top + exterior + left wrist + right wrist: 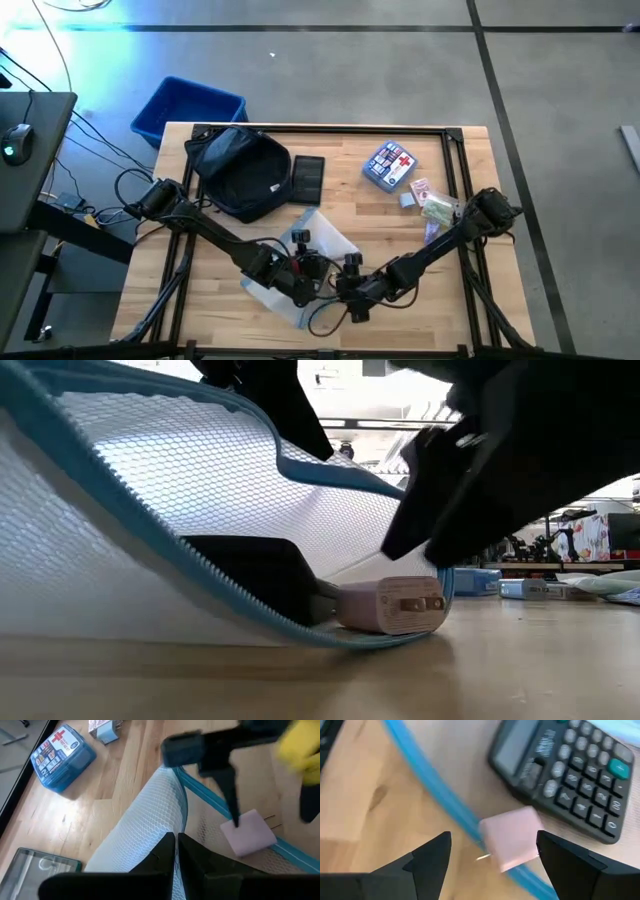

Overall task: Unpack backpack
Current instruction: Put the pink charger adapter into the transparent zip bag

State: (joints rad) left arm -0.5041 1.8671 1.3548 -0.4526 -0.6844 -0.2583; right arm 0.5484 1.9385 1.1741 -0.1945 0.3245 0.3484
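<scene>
the dark navy soft fabric backpack [240,172] with a small white label lies on the light wooden table [200,295] toward its far left corner, well apart from both arms' tips; the label is too small to read. near the table's front middle, the left pincer [176,851] is pinched shut on the white mesh pouch with a blue zipper [150,820], holding its mouth up. the right pincer [492,851] stands open with its fingers either side of a pale pink plug-in charger block [512,837] at the pouch's mouth, not closed on it. a black calculator [570,775] lies just beside the charger inside the pouch. a blue first-aid case with a red cross [390,165] sits far right; its writing is unreadable.
</scene>
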